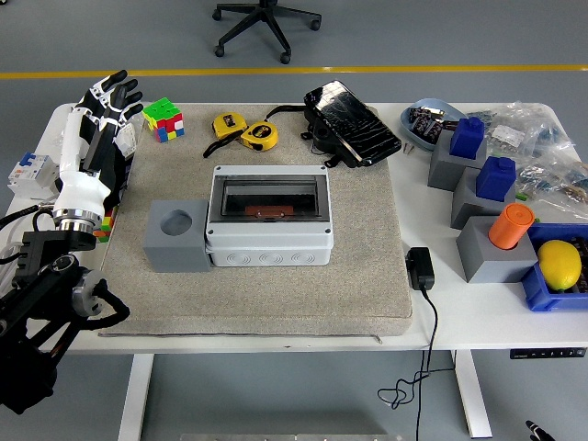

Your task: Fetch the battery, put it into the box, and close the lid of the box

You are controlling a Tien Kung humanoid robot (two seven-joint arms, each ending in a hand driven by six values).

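The grey junction box (268,226) stands in the middle of the felt mat (367,266), its dark see-through lid (268,196) lying flat over it. A small reddish-brown piece (267,218), perhaps the battery, shows through the lid near its front edge. My left hand (103,99), white and black, hovers over the table's far left side, well left of the box. Its fingers are spread, point away from me and hold nothing. The right arm is out of the picture.
A grey block with a round hole (175,235) touches the box's left side. Behind the box lie a colour cube (163,119), two yellow tape measures (246,130) and a black pouch (352,124). Grey stands with blue and orange pieces (491,216), a lemon (559,264) and a charger (420,268) fill the right.
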